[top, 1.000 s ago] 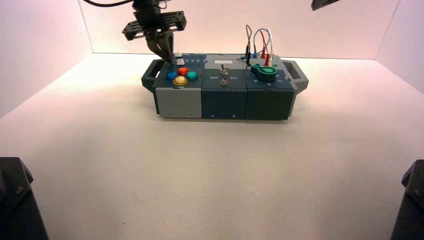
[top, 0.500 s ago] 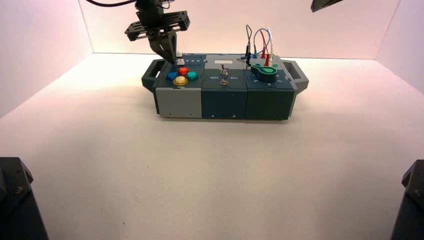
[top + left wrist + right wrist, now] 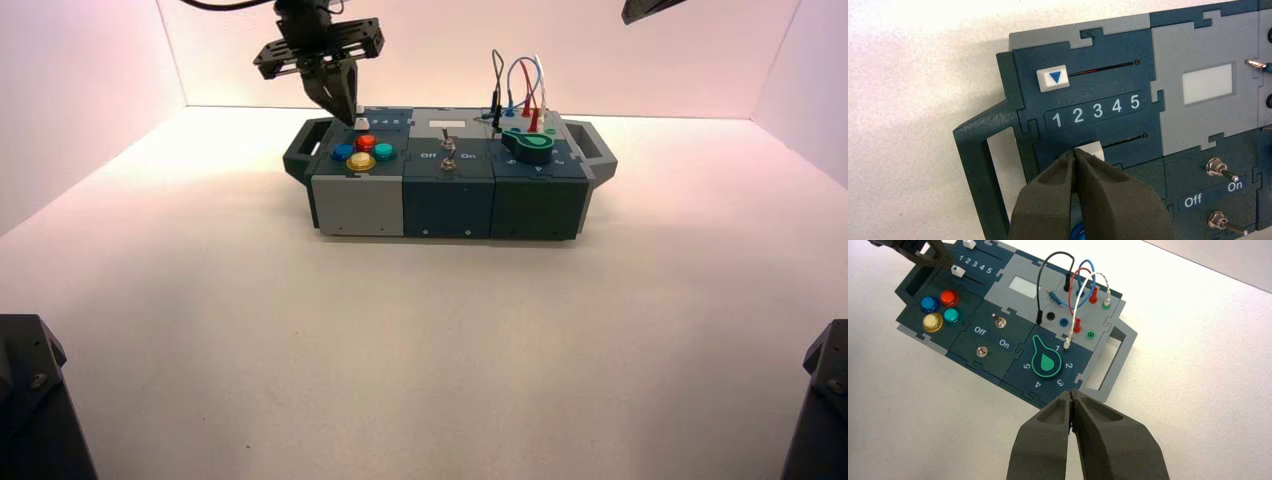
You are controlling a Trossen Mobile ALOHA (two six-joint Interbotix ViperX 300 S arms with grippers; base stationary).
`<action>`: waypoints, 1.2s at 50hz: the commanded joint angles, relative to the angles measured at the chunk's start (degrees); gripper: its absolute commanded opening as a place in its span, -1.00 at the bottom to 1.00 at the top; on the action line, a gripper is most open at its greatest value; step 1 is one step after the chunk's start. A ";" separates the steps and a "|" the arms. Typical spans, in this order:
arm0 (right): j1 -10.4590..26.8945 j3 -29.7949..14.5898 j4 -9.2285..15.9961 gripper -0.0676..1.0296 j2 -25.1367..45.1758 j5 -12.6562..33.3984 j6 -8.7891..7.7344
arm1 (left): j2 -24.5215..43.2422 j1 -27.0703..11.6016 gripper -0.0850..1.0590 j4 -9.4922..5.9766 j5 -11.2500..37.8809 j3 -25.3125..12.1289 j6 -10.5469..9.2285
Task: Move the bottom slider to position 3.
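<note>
A closed left gripper [image 3: 350, 119] reaches down from the upper left of the frame to the white knob of the bottom slider [image 3: 1092, 150] on a button-and-switch box [image 3: 448, 200] standing on a pale table [image 3: 430, 340]. In the left wrist view, its fingertips meet and overlap the edge of the white knob, partly hiding it; whether they touch it cannot be told. The bottom slider sits on the box's left section, below the printed numerals 1 to 5 [image 3: 1097, 110], its exact setting not plain. The matching top slider [image 3: 1053, 78], marked with a blue triangle, stands at 1.

Nearer the front of that section, red [image 3: 366, 143], blue [image 3: 342, 152], green [image 3: 384, 152] and yellow [image 3: 361, 161] round buttons form a cluster. Two metal toggle switches [image 3: 448, 163] rise from the middle section by the words "Off" and "On". On the right section, a green-trimmed dark knob [image 3: 1047, 363] sits in front of black, red, blue and white wires [image 3: 524, 75]. The right gripper [image 3: 1071, 392], also closed, waits off to the right, its arm [image 3: 648, 8] just entering the frame's top edge.
</note>
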 commanded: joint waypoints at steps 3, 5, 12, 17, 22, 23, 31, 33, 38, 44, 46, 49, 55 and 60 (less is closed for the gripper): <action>0.09 -0.62 0.18 -0.92 -0.26 -0.44 -0.26 | -1.14 -0.53 -0.90 -0.18 0.18 -1.76 -0.62; 0.00 -0.62 0.18 -0.91 -0.26 -0.44 -0.26 | -0.97 -0.53 -0.90 -0.18 0.44 -1.85 -0.88; 0.09 -0.62 0.18 -0.92 -0.26 -0.35 -0.26 | -0.35 -0.62 -0.90 -0.18 1.23 -2.55 -1.14; 0.00 -0.62 0.09 -0.92 -0.26 -0.44 -0.26 | 0.09 -0.79 -0.90 -0.18 1.41 -2.64 -1.14; -0.09 -0.62 0.09 -0.92 -0.26 -0.35 -0.26 | 0.35 -1.05 -0.90 -0.18 1.41 -2.55 -1.23; -0.09 -0.62 0.09 -0.92 -0.26 -0.35 -0.26 | 0.44 -1.14 -0.90 -0.18 1.41 -2.64 -1.23; -0.18 -0.62 0.09 -0.91 -0.26 -0.35 -0.26 | 0.70 -1.14 -0.90 -0.18 1.41 -2.90 -1.23; -0.18 -0.62 0.09 -0.92 -0.26 -0.44 -0.35 | 0.62 -1.14 -0.90 -0.18 1.41 -2.99 -1.23; -0.18 -0.62 0.00 -0.92 -0.26 -0.35 -0.26 | 0.70 -1.23 -0.90 -0.18 1.41 -3.25 -1.23; -0.18 -0.62 0.00 -0.92 -0.26 -0.35 -0.26 | 0.62 -1.32 -0.90 -0.18 1.41 -3.43 -1.23; -0.18 -0.62 0.00 -0.92 -0.26 -0.35 -0.26 | 0.62 -1.32 -0.90 -0.18 1.49 -3.43 -1.23; -0.18 -0.62 0.00 -0.92 -0.26 -0.44 -0.26 | 0.62 -1.32 -0.90 -0.18 1.49 -3.43 -1.23; -0.18 -0.62 -0.09 -0.92 -0.26 -0.35 -0.26 | 0.62 -1.41 -0.90 -0.18 1.49 -3.52 -1.23; -0.26 -0.62 -0.09 -0.92 -0.18 -0.35 -0.26 | 0.70 -1.41 -0.90 -0.18 1.49 -3.52 -1.23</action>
